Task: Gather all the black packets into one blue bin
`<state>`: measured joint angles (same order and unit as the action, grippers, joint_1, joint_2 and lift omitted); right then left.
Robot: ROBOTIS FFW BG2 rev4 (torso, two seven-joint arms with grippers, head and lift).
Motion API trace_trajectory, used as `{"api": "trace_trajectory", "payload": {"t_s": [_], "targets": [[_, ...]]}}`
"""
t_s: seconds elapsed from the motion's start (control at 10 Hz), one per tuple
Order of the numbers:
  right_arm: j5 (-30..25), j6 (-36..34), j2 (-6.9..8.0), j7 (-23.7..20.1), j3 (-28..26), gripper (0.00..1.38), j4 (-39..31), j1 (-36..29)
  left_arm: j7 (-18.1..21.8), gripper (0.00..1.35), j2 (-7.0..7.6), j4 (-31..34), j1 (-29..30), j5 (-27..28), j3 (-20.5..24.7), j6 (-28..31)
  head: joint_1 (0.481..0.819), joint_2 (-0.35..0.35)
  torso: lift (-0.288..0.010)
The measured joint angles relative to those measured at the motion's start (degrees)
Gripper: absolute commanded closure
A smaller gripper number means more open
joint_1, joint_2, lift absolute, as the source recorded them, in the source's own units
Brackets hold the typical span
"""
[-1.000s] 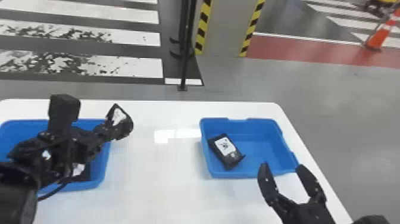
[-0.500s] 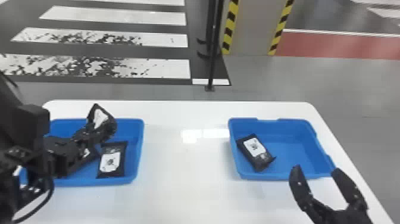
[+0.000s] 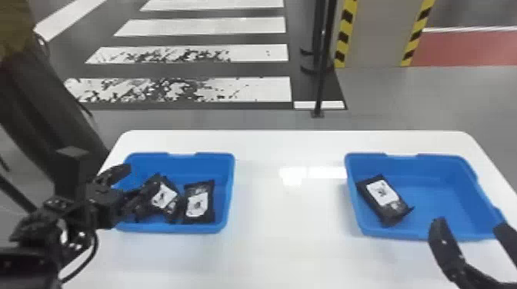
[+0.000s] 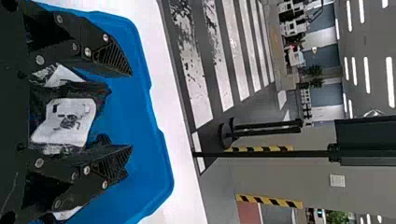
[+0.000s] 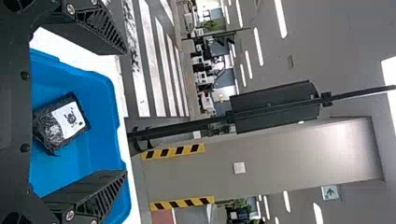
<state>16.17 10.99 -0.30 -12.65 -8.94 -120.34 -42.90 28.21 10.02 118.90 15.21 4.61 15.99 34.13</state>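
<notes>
my left gripper (image 4: pixel 131 110) is half open and right gripper (image 5: pixel 126 112) is spread wide. black packets (image 3: pixel 198 205) crowd toward the left blue bin (image 3: pixel 228 192)'s right edge, so i might snag two lol. another packet (image 3: pixel 386 200)'s near the right blue bin (image 3: pixel 450 192)'s left edge.

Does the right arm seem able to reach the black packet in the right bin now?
Probably yes: the right gripper is open close to the bin, and nothing covers the packet.

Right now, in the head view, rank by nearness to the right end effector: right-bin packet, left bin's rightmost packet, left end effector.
1. Packet in right bin.
2. Rightmost packet in left bin.
3. Left end effector, far left.
</notes>
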Motion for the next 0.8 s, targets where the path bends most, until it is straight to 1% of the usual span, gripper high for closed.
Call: {"api": "trace_trajectory", "payload": {"t_s": [0.1, 0.2, 0.4, 0.5, 0.6, 0.8], "targets": [[-1.1, -2.1, -0.24, -0.3, -0.1, 0.11, -1.2, 0.5, 0.1, 0.19, 0.00, 0.0, 1.2, -1.4, 0.3, -3.4, 0.695, 0.083, -0.110], [-2.4, -5.2, -0.75, -0.9, -0.1, 0.10, -2.4, 1.4, 0.4, 0.19, 0.00, 0.1, 3.1, -4.0, 0.2, -7.7, 0.695, 0.077, -0.110], [-5.3, -13.4, -1.76, -3.0, -0.7, 0.11, -4.3, 4.1, 0.7, 0.20, -0.22, 0.3, 8.6, -10.9, -0.5, -19.8, 0.695, 0.045, -0.110], [-7.6, -18.5, -2.13, -4.5, -1.8, 0.11, -5.5, 5.8, 0.5, 0.20, -0.76, 1.2, 11.9, -13.5, -0.5, -25.0, 0.695, 0.035, -0.110], [-10.2, -23.6, -2.53, -5.7, -2.7, 0.11, -6.7, 7.7, 0.1, 0.20, -1.55, 3.4, 15.6, -14.6, 0.4, -28.2, 0.695, 0.023, -0.110], [-15.8, -34.0, -3.91, -8.6, -3.2, 0.11, -8.6, 12.0, -1.5, 0.20, -3.46, 9.4, 24.1, -15.0, 3.4, -32.6, 0.695, 0.032, -0.110]]}}
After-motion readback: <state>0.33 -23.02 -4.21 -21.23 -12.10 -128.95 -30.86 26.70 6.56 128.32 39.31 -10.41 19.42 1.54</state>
